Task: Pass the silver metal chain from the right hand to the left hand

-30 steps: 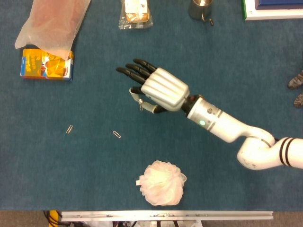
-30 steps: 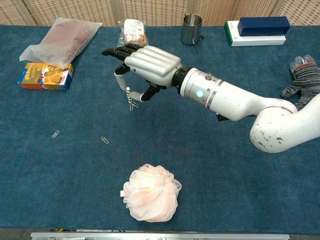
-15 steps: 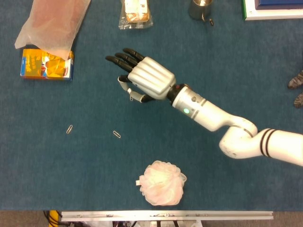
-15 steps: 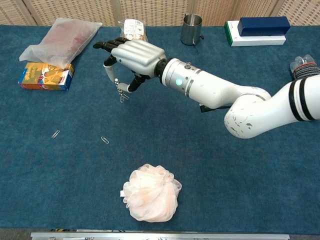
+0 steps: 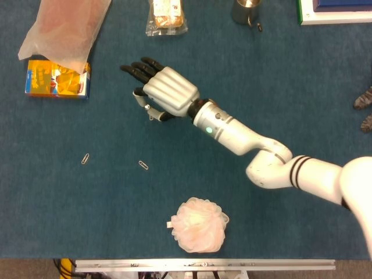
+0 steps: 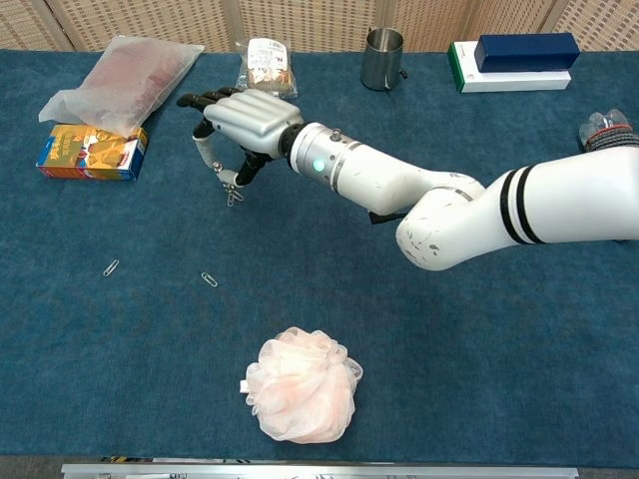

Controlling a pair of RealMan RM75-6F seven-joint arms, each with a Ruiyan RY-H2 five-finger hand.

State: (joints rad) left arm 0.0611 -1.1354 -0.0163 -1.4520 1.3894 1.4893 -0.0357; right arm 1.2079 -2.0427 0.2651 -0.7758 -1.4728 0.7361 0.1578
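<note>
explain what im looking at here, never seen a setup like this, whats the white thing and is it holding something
The white thing is a robot arm ending in a silver and black mechanical right hand. One picture looks straight down from the robot's head, the other from its chest. The hand pinches a short silver metal chain, which dangles above the blue table. On the table lie a pale pink mesh bath puff, two small paper clips, an orange box, snack bags and a metal cup. The left hand is not visible.

No legible text in either view. The orange box point(image 5: 57, 79) and snack packet point(image 5: 165, 14) both carry print, but it's too small and blurred to read.
</note>
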